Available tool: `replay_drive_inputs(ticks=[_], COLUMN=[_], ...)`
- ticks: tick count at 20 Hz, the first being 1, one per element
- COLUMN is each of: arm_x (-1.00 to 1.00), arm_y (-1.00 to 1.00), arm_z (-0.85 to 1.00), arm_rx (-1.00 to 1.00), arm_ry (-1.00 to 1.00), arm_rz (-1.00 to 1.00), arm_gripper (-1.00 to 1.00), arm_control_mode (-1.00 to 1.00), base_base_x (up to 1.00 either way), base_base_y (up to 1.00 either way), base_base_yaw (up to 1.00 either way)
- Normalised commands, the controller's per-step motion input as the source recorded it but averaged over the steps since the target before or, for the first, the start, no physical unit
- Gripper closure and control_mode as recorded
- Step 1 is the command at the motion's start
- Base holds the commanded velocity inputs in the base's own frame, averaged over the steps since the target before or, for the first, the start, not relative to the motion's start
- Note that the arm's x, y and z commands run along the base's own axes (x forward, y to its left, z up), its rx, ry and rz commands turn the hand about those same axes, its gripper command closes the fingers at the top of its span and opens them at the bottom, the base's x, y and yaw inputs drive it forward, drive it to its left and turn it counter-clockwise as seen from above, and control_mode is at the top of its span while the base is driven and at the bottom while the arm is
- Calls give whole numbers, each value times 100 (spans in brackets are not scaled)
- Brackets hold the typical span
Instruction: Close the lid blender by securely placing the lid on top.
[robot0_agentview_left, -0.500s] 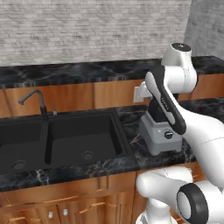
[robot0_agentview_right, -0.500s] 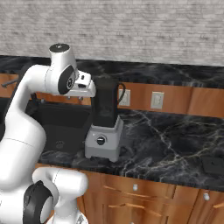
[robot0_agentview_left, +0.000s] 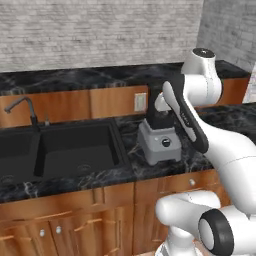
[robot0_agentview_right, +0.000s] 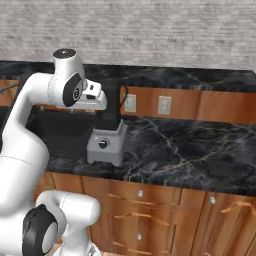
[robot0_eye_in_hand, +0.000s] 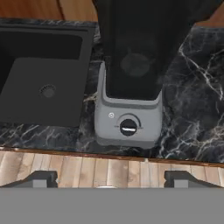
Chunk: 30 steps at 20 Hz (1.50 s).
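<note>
The blender (robot0_agentview_left: 161, 144) stands on the dark marble counter right of the sink, with a grey base, a round black dial (robot0_eye_in_hand: 128, 127) and a tall black jar (robot0_agentview_right: 111, 111). In the hand view I look down at the jar (robot0_eye_in_hand: 133, 48) from above its front. My gripper (robot0_eye_in_hand: 110, 179) hangs there with its two fingertips (robot0_eye_in_hand: 41, 178) far apart, open and holding nothing. In the right base view my hand sits just left of the jar's upper part. The lid (robot0_agentview_right: 220, 167), a low dark square, lies flat on the counter far to the blender's right.
A black double sink (robot0_agentview_left: 55, 150) with a faucet (robot0_agentview_left: 22, 107) lies left of the blender. Wall outlets (robot0_agentview_right: 164, 105) sit on the wooden backsplash behind. The counter's front edge (robot0_eye_in_hand: 109, 153) runs just before the blender base, above wooden cabinets (robot0_agentview_right: 165, 215) and floor.
Both base views have shifted, so the cameras moved: the blender now sits further left in each. My arm keeps about the same stance beside the jar.
</note>
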Motion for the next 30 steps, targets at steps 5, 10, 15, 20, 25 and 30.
replay_drive_inputs(ticks=[5,10,15,20,25,30], arm_x=[0,0,0,0,0,0], arm_y=[0,0,0,0,0,0], arm_z=[0,0,0,0,0,0], arm_rx=[0,0,0,0,0,0], arm_ry=[0,0,0,0,0,0], arm_rz=[0,0,0,0,0,0], arm_gripper=[-100,-100,-100,-100,-100,-100], arm_control_mode=[100,100,100,100,100,100], base_base_x=[-16,13,44,60,58,31], base_base_y=[-100,-71,-4,0,0,-8], base_base_yaw=[-17,-7,0,5,9,14])
